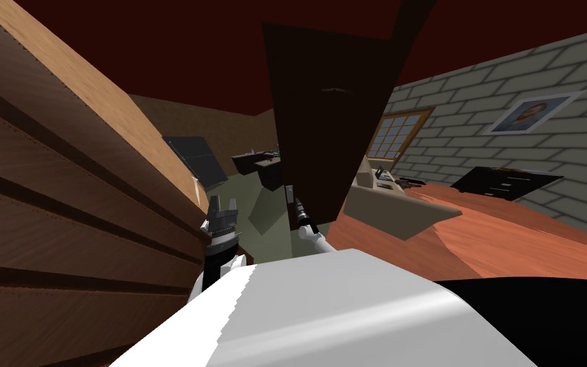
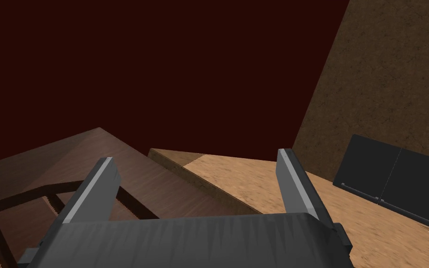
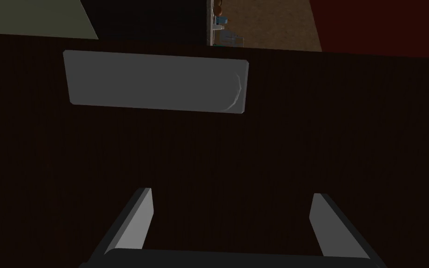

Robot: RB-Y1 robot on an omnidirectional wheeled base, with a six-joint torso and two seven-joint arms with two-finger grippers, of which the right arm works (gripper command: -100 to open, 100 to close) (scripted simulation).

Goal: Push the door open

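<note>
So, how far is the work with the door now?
Done: the dark door already stands partly open, and green floor shows past its edge. In hand: the right gripper, fingers open, points at the door's face near its grey plate; I cannot confirm contact. The left gripper, also open, hangs by the wooden wall. Left: push the door wider.

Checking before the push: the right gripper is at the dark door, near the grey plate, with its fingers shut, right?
No. The right gripper is at the dark door, near the grey plate, but its fingers are open, standing apart, as the right wrist view shows.
</note>
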